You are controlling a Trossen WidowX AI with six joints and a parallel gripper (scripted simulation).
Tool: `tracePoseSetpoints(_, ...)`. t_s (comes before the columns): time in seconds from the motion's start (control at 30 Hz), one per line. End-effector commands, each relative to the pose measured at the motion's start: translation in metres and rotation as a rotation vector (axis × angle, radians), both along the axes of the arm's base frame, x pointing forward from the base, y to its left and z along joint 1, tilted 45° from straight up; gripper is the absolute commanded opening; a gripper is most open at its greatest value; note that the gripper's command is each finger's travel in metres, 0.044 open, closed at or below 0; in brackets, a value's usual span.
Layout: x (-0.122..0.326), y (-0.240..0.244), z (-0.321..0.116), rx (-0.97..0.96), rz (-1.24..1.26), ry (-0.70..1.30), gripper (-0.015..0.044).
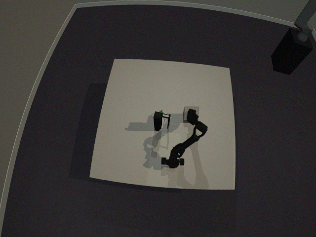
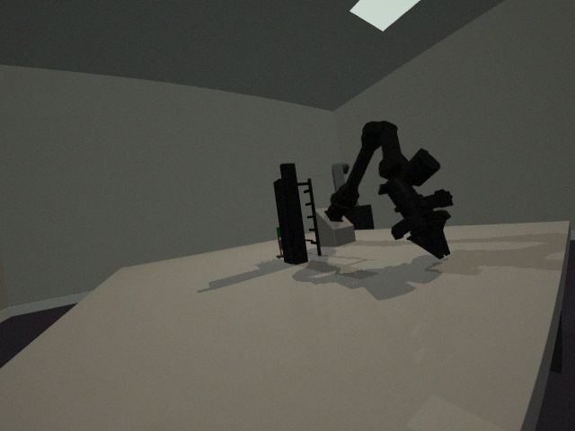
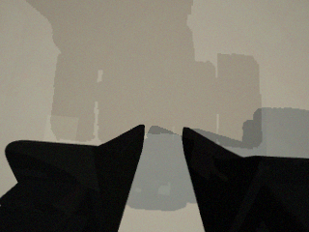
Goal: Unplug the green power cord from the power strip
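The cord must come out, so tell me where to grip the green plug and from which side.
Grip the green plug by its body, low down, peeking out past the upright power strip's left edge in the exterior view. Come in from that side, probably: the rack guards the opposite side. The plug shows too small for finer detail.
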State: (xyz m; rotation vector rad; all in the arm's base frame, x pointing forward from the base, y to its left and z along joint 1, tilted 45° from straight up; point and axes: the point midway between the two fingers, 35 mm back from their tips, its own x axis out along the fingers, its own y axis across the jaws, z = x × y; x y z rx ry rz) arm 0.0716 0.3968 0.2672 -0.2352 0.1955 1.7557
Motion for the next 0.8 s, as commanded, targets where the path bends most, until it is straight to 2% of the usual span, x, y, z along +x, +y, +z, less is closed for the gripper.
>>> tracePoseSetpoints(0.0, 0.035, -0.003, -0.005, -0.038, -0.118, 0.077, 0.0160)
tracePoseSetpoints(0.37, 0.127, -0.027, -0.021, -0.109, -0.433, 0.286, 0.0160)
tracePoseSetpoints(0.77, 0.224, -0.082, -0.041, -0.129, -0.794, 0.530, 0.0160)
